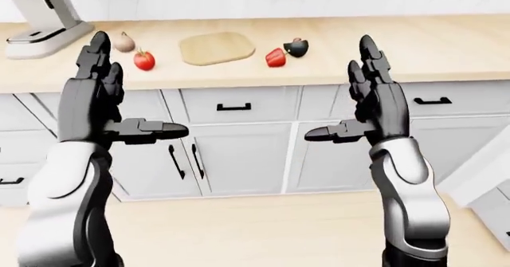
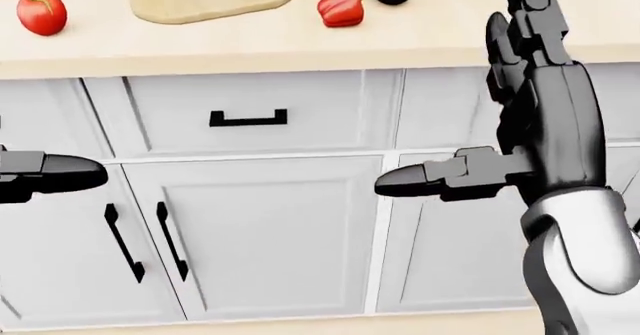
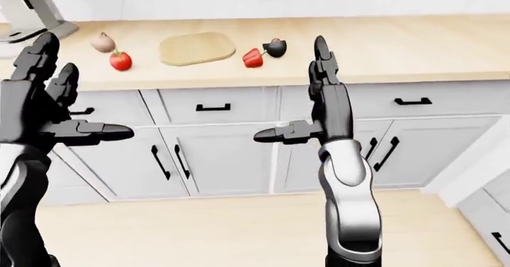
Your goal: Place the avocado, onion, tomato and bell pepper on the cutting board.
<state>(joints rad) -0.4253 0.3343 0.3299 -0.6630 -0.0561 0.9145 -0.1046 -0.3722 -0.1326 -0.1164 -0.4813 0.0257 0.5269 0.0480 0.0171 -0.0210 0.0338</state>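
Reach comes first — the right hand (image 1: 370, 108), spread wide and empty (nothing gripped), should close on the bell pepper (image 1: 275, 58) just right of the cutting board (image 1: 217, 47).

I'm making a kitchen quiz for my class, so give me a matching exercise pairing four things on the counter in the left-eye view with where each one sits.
Things:
1. onion
2. tomato
3. bell pepper
4. avocado

Places:
A. touching the bell pepper's upper right
B. just right of the cutting board
C. left of the board, nearer the counter edge
D. farthest left, near the stand mixer

Pairs: 1-D, 2-C, 3-B, 4-A
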